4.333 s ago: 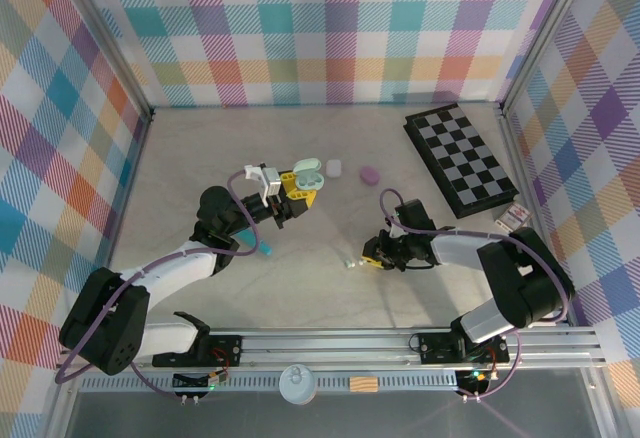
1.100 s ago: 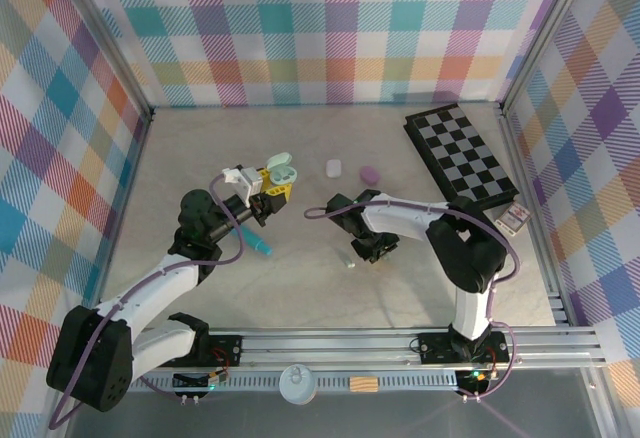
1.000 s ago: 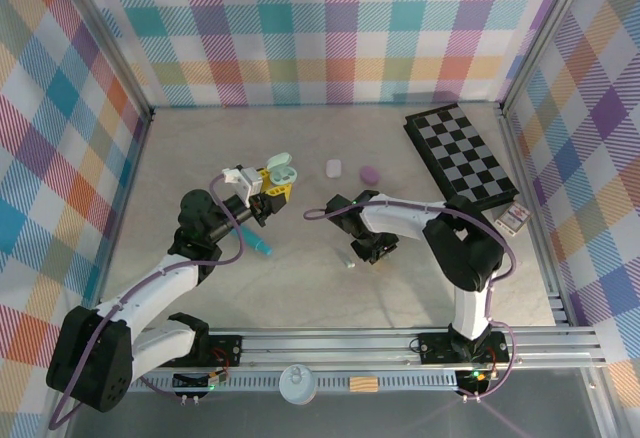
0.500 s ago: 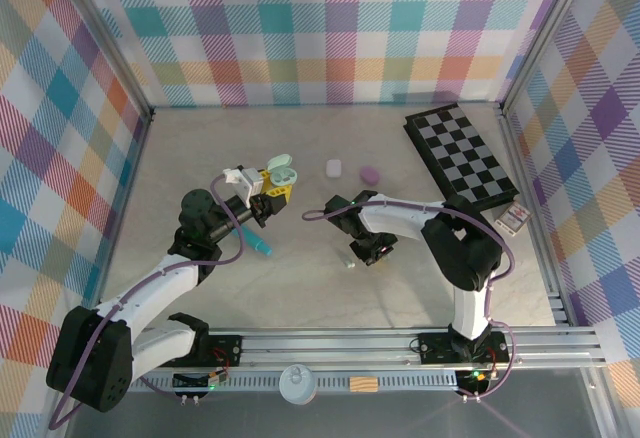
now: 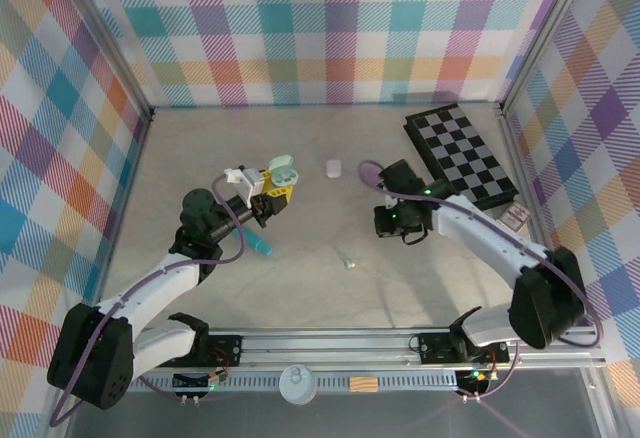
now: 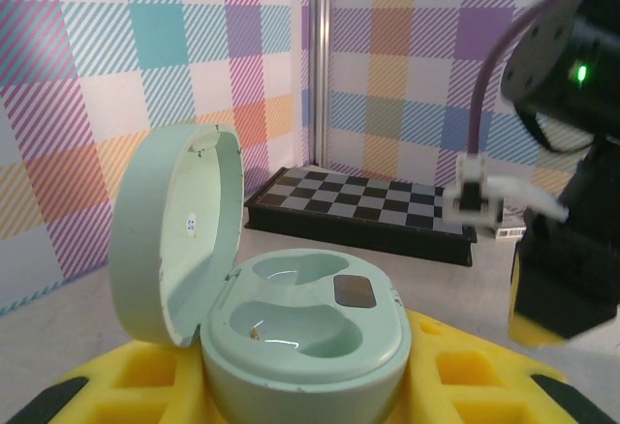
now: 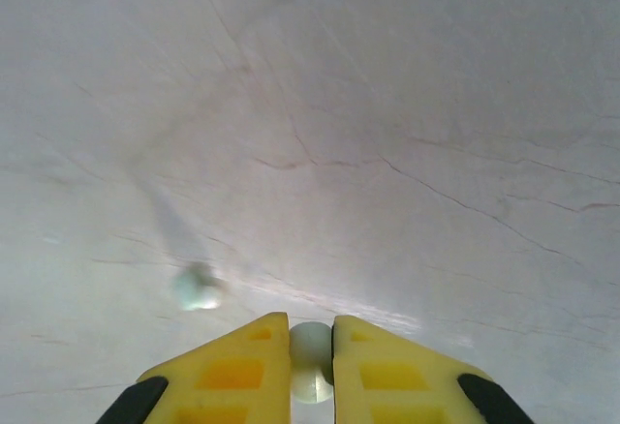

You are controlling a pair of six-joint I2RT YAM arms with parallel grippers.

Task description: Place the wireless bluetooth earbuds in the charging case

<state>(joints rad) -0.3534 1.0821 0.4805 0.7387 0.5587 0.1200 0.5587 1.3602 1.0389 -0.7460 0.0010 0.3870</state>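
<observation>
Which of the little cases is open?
The mint-green case held in the left pincer: its lid stands flipped up. The white case lying on the table looks shut.

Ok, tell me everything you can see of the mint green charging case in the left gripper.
The charging case is a pale mint, pebble-shaped shell of smooth, glossy plastic. Its rounded lid, hinged on the left in the wrist view, stands open and nearly upright. The base shows two empty earbud wells and a small dark rectangular patch beside them. It sits upright, clamped at its base between the yellow fingers of the left gripper.
</observation>
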